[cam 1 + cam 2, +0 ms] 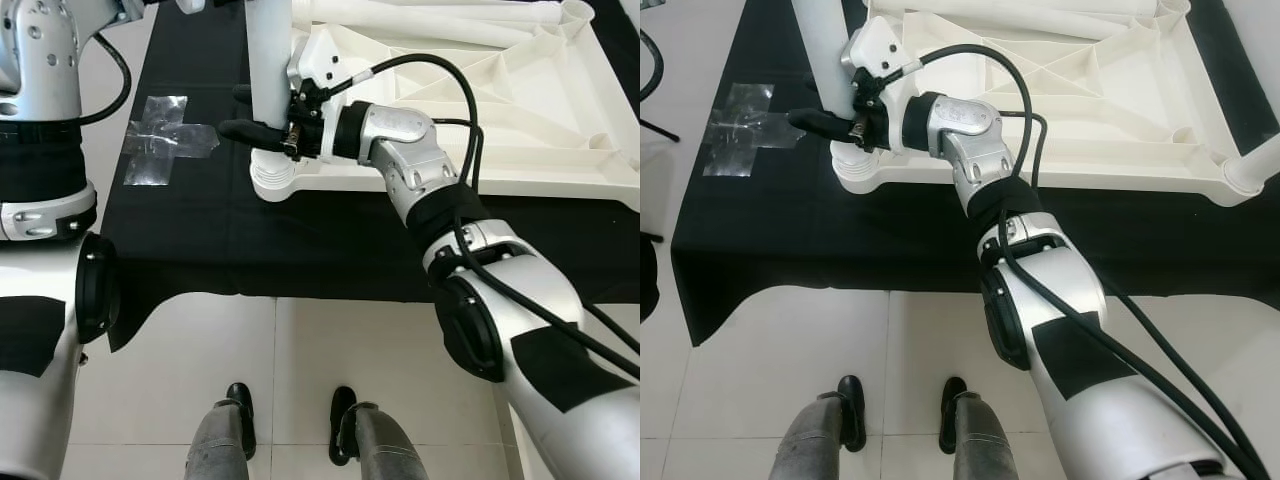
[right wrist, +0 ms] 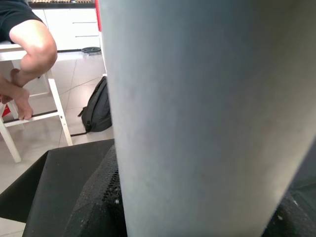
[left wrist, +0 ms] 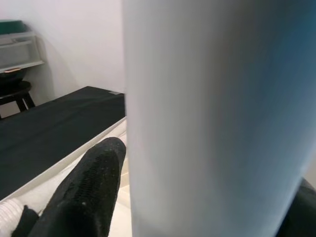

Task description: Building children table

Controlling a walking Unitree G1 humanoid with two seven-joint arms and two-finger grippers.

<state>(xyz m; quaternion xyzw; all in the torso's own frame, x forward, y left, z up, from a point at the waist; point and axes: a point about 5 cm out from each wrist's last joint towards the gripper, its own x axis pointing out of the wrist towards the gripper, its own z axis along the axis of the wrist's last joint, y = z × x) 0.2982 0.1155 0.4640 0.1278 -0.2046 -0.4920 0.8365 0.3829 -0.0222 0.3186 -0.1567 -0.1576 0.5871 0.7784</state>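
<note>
The white table top (image 1: pixel 520 165) lies upside down on a black cloth (image 1: pixel 300 240). A white table leg (image 1: pixel 268 60) stands upright in the ribbed socket (image 1: pixel 272 182) at its near left corner. My right gripper (image 1: pixel 236 110) is shut on the leg just above the socket, one black finger (image 1: pixel 805 118) in front of it. In the right wrist view the leg (image 2: pixel 197 98) runs between the fingers. My left gripper (image 3: pixel 197 197) holds the same leg (image 3: pixel 212 98) higher up, with a finger (image 3: pixel 89 187) against its side.
Another leg (image 1: pixel 1260 165) stands at the near right corner. Loose white legs (image 1: pixel 420 20) lie inside the table top. Clear tape (image 1: pixel 165 140) is stuck on the cloth left of the leg. My feet (image 1: pixel 240 405) stand on white tiles. A seated person's leg (image 2: pixel 29 44) and a backpack (image 2: pixel 96 111) are nearby.
</note>
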